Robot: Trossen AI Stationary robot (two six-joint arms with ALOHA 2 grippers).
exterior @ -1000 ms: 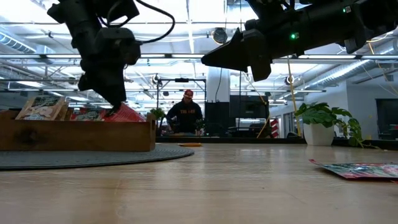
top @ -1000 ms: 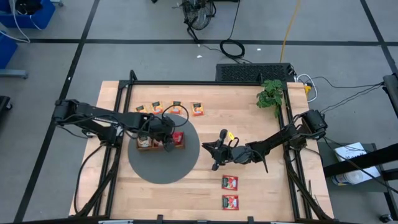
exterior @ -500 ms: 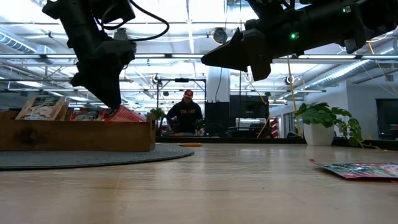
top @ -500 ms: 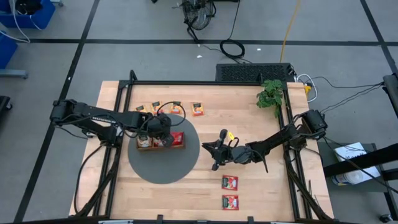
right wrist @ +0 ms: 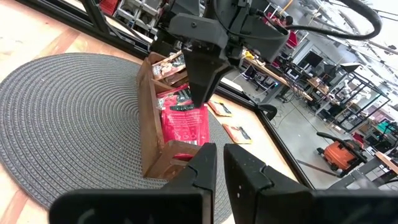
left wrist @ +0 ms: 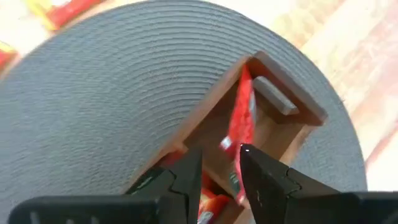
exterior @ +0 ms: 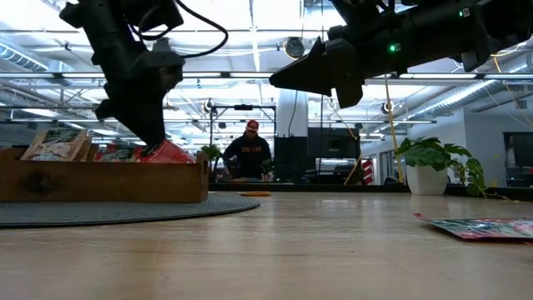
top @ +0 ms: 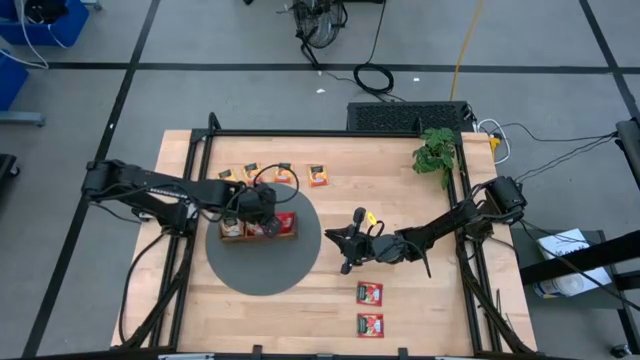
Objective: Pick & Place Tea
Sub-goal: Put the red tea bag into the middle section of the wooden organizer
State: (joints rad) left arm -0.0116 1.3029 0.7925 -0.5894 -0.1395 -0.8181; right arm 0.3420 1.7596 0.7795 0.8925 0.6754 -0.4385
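A brown wooden tray (top: 228,238) stands on a round dark mat (top: 260,272). In its right compartment a red tea packet (right wrist: 184,124) stands on its lower edge, leaning. More packets (exterior: 54,143) fill the other compartments. My left gripper (left wrist: 221,168) points steeply down over that compartment. It is open, with the red packet's top edge (left wrist: 235,163) between its fingers, close to one of them. My right gripper (top: 330,235) hovers shut above the table, right of the mat, with nothing in it. Several orange-yellow packets (top: 284,172) lie flat behind the mat, and two red ones (top: 370,293) lie near the front. My left gripper has the red packet's top edge (right wrist: 194,107) between its open fingers, which come from above, slanting down. The packet's edge runs right beside one finger (left wrist: 261,177); I cannot tell whether they touch. The packet rests in the tray and leans against the compartment.
A potted plant (top: 435,150) stands at the table's far right corner. A red packet (exterior: 487,227) lies flat on the bare wood at the front right. A person (exterior: 251,154) is in the room far behind the table.
My left gripper has stayed over the tray's right compartment and has rolled and tipped a little. The red packet keeps leaning in the tray.
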